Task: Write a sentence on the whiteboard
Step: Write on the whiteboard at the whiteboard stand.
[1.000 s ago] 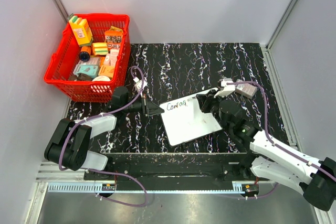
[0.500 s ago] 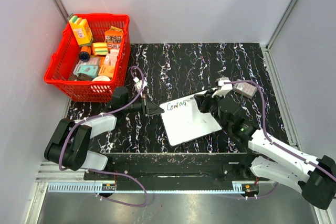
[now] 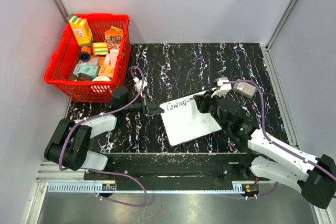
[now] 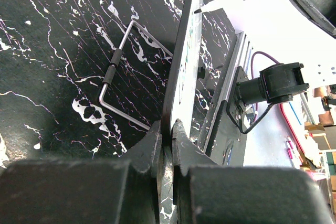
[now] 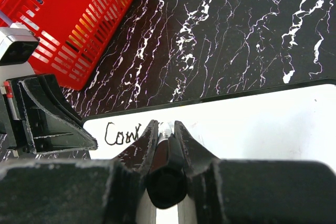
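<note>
Writing is mid-word: your right gripper (image 5: 163, 127) pinches the marker (image 5: 167, 167) over the whiteboard (image 3: 191, 121) in the middle of the table (image 3: 210, 61), your left gripper (image 4: 167, 130) clamps its left edge, and you likely next extend the sentence (image 3: 176, 105) rightward.

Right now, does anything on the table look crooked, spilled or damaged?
Only the whiteboard is askew: it lies turned against the table's edges, its left edge pinched in the left fingers, and the unfinished sentence slants with it. Nothing looks spilled or damaged.
</note>
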